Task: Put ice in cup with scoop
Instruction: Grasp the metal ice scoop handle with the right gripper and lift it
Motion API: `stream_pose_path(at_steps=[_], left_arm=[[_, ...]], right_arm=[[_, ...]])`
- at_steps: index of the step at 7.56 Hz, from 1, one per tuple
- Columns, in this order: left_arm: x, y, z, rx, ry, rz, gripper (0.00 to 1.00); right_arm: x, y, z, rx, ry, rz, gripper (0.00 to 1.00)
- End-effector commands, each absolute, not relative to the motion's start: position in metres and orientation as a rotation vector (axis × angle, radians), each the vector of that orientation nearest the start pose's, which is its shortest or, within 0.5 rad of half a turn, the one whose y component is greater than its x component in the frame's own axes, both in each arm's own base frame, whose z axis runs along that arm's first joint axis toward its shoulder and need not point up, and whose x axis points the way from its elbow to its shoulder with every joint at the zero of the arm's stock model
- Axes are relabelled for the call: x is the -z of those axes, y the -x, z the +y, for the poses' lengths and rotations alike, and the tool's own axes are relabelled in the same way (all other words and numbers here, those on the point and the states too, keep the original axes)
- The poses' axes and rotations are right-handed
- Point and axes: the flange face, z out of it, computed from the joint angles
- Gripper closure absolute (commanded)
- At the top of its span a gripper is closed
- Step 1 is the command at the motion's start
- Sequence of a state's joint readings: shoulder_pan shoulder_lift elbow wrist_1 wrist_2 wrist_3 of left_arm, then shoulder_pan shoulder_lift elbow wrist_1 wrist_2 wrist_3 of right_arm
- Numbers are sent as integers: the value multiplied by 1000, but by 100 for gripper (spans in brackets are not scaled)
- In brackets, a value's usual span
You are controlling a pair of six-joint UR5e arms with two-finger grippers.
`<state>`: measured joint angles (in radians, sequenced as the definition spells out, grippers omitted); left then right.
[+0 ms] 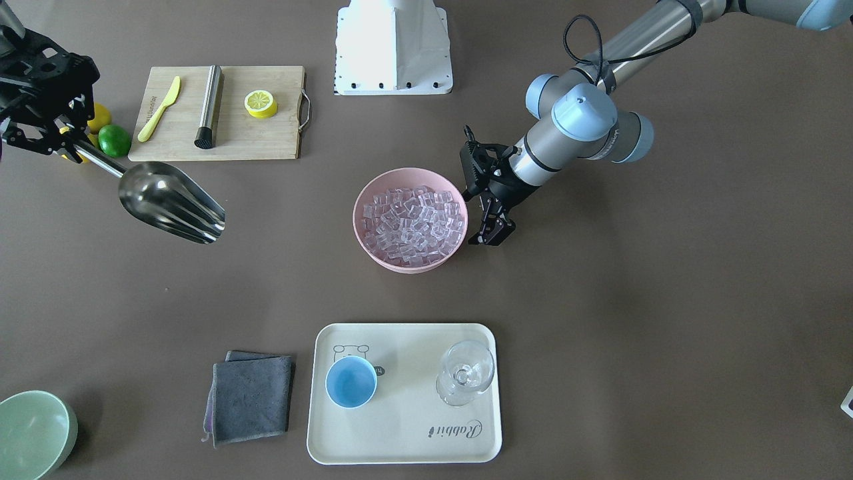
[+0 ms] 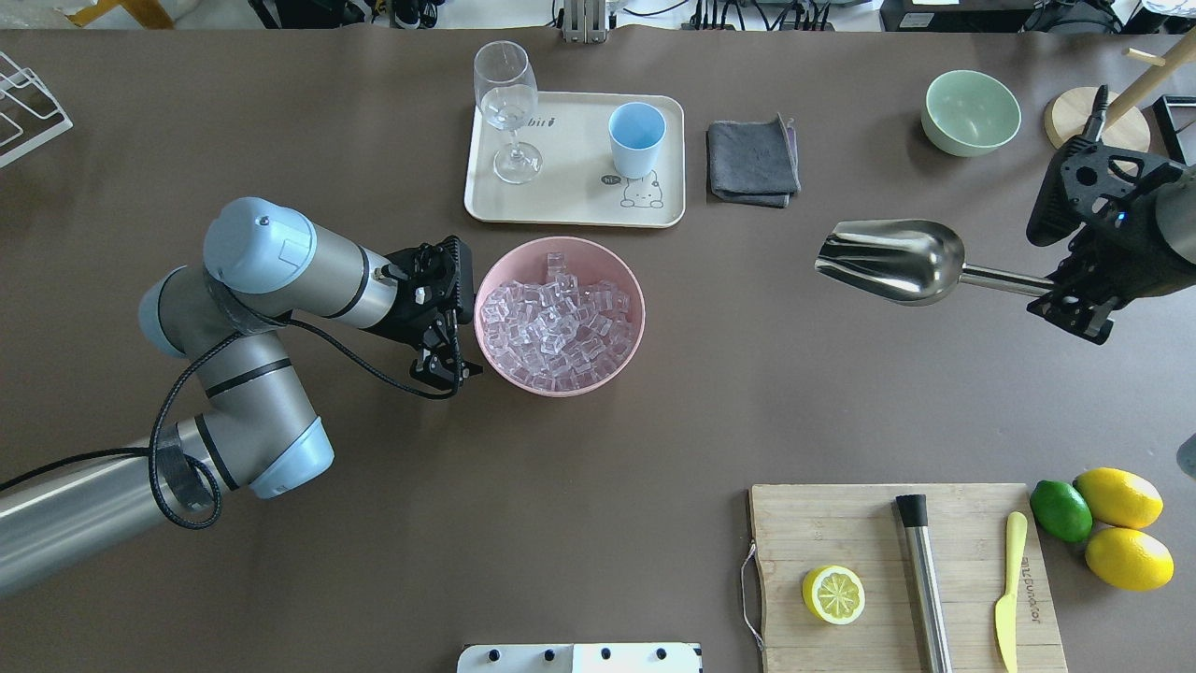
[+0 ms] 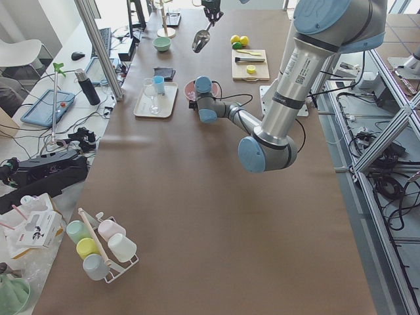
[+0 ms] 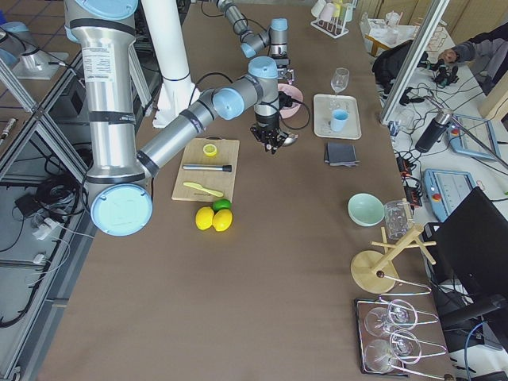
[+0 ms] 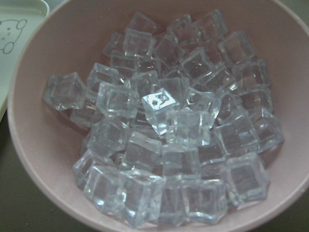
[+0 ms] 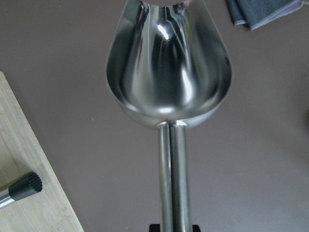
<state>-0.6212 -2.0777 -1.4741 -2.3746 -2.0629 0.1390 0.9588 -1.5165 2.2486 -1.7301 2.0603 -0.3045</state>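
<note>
The ice (image 2: 561,322) fills a pink bowl (image 2: 491,350) at the table's middle; the left wrist view shows the cubes (image 5: 164,125) close up. My left gripper (image 2: 448,372) hangs just beside the bowl's left rim, open and empty. My right gripper (image 2: 1074,304) is shut on the handle of the silver scoop (image 2: 892,262), held level above the table to the right of the bowl. The scoop's trough (image 6: 169,72) is empty. The light-blue cup (image 2: 636,138) stands upright and empty on a cream tray (image 2: 570,201) behind the bowl.
A clear stemmed glass (image 2: 507,103) stands on the tray's left. A grey cloth (image 2: 752,159) and a pale green bowl (image 2: 970,112) lie to the tray's right. A cutting board (image 2: 860,523) holds a lemon half, steel cylinder and yellow knife; a lime (image 2: 1060,509) and lemons sit beside it.
</note>
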Motion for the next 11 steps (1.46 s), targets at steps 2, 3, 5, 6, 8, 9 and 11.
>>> stream_pose_path(at_steps=[2,3,5,6,8,9,11], left_arm=[[-317,-505,-468,-1220,-988,924,1],[-317,-505,-468,-1220,-988,924,1],[-318,-506,-468,-1223,-985,923,1],[-317,-506,-468,-1221,-987,923,1],[-315,-507,-469,-1214,-995,913,1],[-314,-510,-467,-1218,-996,914,1],[-313,-509,-468,-1212,-1003,906,1]], right_arm=[[-249,211,-403,1064,-379,-547,100],[-251,220,-404,1077,-373,-518,100],[-242,257,-399,1149,-381,-442,100],[-223,272,-392,1145,-372,-446,100],[-210,279,-399,1151,-350,-435,100],[-190,291,-402,1162,-339,-433,100],[-146,310,-408,1176,-323,-433,100]])
